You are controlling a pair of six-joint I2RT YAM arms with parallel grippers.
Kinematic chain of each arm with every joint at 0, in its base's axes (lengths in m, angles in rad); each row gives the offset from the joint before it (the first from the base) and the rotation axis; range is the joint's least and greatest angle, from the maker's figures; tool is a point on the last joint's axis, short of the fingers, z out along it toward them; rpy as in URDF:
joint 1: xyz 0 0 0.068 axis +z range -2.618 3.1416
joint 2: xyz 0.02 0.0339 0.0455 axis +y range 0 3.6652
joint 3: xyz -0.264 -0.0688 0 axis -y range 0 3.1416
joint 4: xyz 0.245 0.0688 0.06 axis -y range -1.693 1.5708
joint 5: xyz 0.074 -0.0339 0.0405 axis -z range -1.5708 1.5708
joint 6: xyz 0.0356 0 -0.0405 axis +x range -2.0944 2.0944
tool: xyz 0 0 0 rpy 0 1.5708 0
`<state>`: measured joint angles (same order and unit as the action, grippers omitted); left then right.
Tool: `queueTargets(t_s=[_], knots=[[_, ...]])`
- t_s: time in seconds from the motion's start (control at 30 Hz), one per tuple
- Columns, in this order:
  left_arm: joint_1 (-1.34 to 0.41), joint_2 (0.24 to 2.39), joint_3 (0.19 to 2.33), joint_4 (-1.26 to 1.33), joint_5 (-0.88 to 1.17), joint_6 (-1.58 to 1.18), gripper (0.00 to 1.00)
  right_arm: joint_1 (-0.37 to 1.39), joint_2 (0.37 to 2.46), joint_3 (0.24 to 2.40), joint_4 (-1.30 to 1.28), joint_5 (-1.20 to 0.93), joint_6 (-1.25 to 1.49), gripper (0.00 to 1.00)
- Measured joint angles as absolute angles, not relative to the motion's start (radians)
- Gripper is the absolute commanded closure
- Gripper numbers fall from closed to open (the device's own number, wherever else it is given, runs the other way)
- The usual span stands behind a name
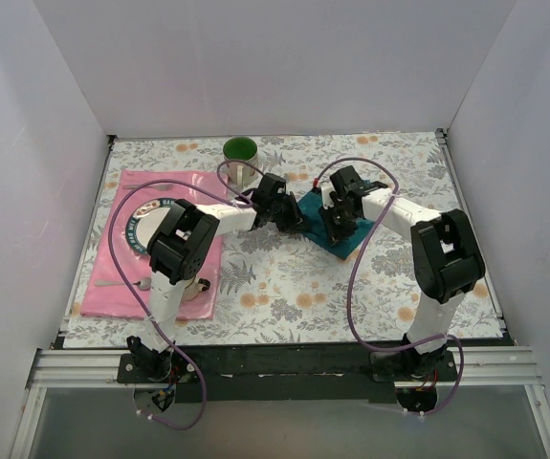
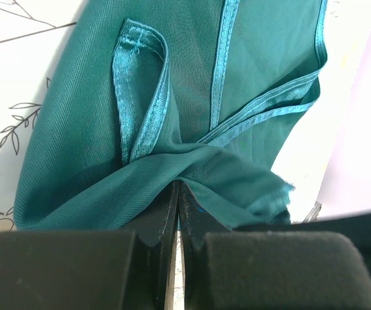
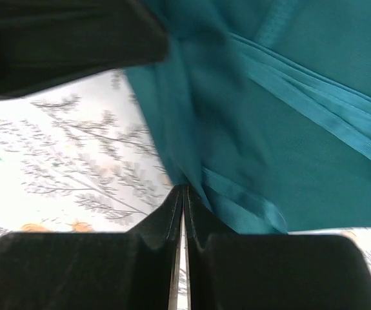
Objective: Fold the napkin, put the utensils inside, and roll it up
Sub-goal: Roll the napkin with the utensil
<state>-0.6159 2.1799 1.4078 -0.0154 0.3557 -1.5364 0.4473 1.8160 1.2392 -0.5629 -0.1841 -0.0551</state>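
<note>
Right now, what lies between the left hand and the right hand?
The napkin: the top view shows the teal cloth bridging the left hand and right hand, and each wrist view shows its hand shut on a fold.

Left end effector (image 1: 292, 218), right end effector (image 1: 336, 225), both on teal napkin (image 1: 356, 242)

The napkin (image 1: 352, 244) lies right of the placemat (image 1: 110, 279).

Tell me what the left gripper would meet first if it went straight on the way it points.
The napkin: the left gripper is shut on a gathered fold of it, and teal cloth fills the way ahead. What lies behind the cloth is hidden.
</note>
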Motion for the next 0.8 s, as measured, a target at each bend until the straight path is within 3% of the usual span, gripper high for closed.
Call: queueTargets(t_s=[0.27,0.53,0.63,0.7,0.8], knots=[[-0.615,2.187,1.425,-0.035,0.367,-1.521,1.00,0.415,1.835,1.232,-0.563,-0.006,-0.036,0.92],[-0.611,2.190,1.441,-0.059,0.373,-1.503,1.00,0.418,1.852,1.221,-0.538,0.039,-0.029,0.93],[-0.610,2.196,1.454,-0.073,0.382,-1.497,1.00,0.422,1.851,1.223,-0.543,0.048,-0.025,0.86],[-0.609,2.198,1.456,-0.076,0.386,-1.497,1.00,0.422,1.847,1.229,-0.553,0.050,-0.024,0.75],[-0.609,2.198,1.456,-0.076,0.389,-1.496,1.00,0.427,1.840,1.258,-0.594,0.036,-0.023,0.71]])
